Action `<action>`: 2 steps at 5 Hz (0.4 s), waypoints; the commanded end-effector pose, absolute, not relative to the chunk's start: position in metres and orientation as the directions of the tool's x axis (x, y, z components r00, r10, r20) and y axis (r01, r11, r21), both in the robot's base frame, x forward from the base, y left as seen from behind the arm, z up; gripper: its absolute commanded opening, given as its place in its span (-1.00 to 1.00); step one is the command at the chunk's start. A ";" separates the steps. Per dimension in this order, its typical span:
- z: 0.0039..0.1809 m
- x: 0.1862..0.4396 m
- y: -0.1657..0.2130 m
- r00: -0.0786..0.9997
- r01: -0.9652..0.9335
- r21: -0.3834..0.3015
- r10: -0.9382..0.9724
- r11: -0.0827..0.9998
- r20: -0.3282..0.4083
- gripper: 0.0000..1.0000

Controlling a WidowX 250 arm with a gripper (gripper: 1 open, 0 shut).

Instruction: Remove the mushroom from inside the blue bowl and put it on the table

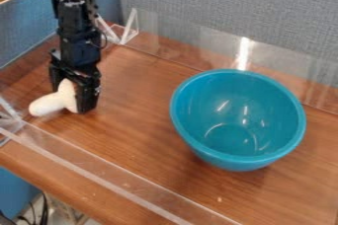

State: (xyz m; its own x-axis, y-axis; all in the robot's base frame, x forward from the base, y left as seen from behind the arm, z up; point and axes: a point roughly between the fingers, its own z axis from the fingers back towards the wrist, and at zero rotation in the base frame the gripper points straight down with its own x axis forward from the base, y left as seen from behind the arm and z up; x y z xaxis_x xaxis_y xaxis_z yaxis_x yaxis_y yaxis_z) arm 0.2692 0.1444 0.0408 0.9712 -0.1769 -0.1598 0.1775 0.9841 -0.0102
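The mushroom (53,102) lies on its side on the table (132,120) at the far left, its cream stem showing and its cap mostly hidden behind my gripper. My gripper (75,96) hangs straight down just to the right of it, jaws open around or right beside the cap end; I cannot tell whether they touch it. The blue bowl (239,118) stands on the right side of the table, well apart from the gripper, and its inside is empty.
Clear acrylic walls (93,175) run along the table's front and back edges. A cardboard box (24,17) stands at the back left behind the arm. Bare wood lies between the gripper and the bowl.
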 end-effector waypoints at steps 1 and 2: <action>0.078 0.284 0.137 0.986 0.155 0.048 -0.151 0.987 -0.078 -1.00; 0.078 0.285 0.138 0.986 0.151 0.048 -0.147 0.987 -0.077 -1.00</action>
State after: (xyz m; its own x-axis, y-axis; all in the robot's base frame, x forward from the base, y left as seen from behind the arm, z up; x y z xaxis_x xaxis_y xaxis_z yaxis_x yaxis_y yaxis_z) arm 0.2756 0.1337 0.0501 0.9758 -0.1513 -0.1582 0.1527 0.9883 -0.0037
